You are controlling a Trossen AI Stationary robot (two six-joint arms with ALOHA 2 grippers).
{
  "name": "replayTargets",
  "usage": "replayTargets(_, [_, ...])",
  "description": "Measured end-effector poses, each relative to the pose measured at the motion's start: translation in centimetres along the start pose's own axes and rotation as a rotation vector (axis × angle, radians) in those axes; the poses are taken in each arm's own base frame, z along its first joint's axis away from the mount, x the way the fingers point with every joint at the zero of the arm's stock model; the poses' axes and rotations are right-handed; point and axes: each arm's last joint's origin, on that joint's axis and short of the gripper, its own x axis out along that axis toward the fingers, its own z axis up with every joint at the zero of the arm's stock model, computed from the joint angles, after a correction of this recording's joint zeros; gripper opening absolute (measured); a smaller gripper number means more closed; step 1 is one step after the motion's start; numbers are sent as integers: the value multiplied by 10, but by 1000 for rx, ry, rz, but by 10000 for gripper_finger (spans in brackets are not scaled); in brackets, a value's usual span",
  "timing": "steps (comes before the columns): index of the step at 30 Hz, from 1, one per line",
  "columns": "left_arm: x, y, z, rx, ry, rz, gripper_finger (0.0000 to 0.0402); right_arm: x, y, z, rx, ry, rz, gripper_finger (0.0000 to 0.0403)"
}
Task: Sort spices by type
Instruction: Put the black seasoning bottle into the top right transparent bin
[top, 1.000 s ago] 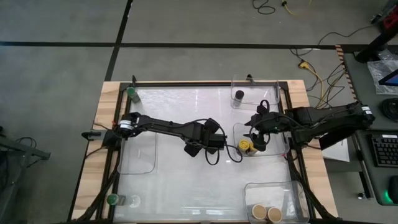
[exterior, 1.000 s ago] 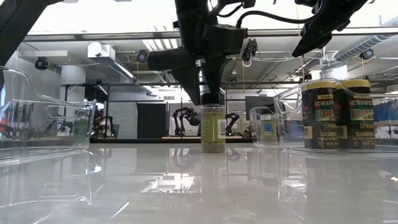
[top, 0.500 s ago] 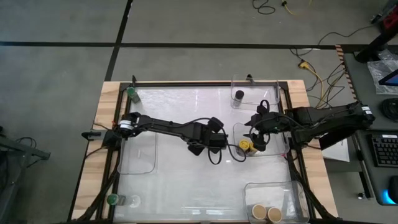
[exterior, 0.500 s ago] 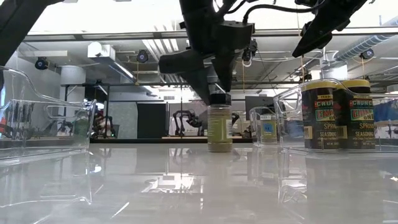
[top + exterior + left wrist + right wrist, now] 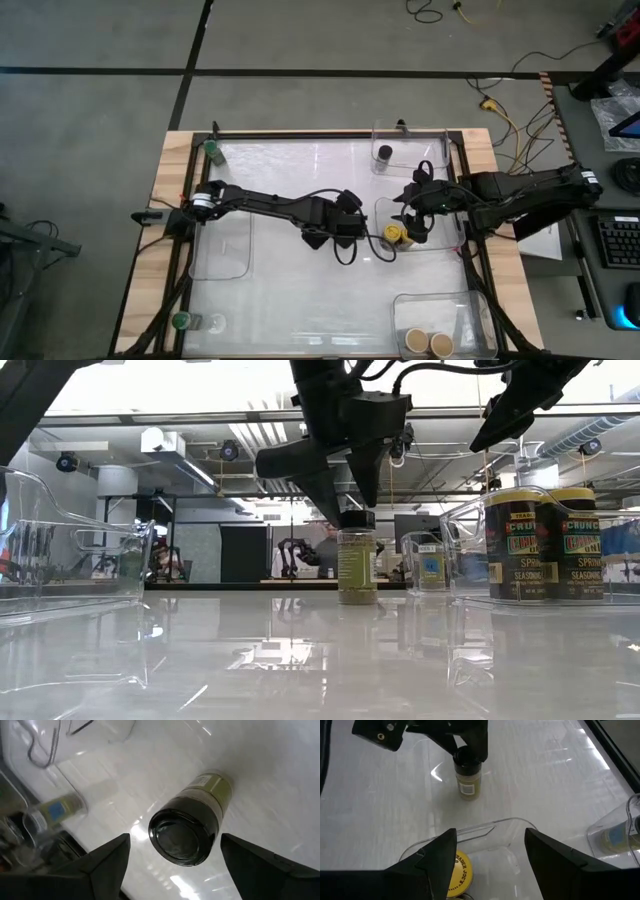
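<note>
Black-lidded jar (image 5: 357,565) stands upright mid-table — left gripper (image 5: 345,478) hangs just above it, fingers spread, not touching; right gripper (image 5: 490,865), parted and empty, hovers over the yellow-lidded jars' (image 5: 396,236) bin (image 5: 485,832).

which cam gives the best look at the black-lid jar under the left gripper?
Left wrist view: the black-lid jar fills the frame between open fingers, lid fully visible. Low view shows it upright in profile beneath the left gripper. Right wrist view shows it smaller. High view hides it.

Overhead, table-level, two wrist views (last three sharing black-lidded jar (image 5: 357,565))
</note>
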Motion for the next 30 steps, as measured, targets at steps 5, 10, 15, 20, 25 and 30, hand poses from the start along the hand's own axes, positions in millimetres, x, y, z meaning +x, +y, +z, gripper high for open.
replayTargets(5, [0,1,0,118,-5,7,294,0,0,0,4,0,0,224])
replayTargets(10, [1,2,0,148,-11,14,294,0,0,0,7,0,0,224])
replayTargets(15, [1,4,2,138,-27,27,294,0,0,0,7,0,0,224])
replayTargets(20, [0,4,4,122,-87,-4,289,-1,0,0,6,7,-2,224])
replayTargets(25, [-1,7,7,9,-124,13,282,-4,0,2,10,-8,2,224])
replayTargets(30, [-19,16,4,-135,-115,-7,276,-4,0,2,8,-11,2,224])
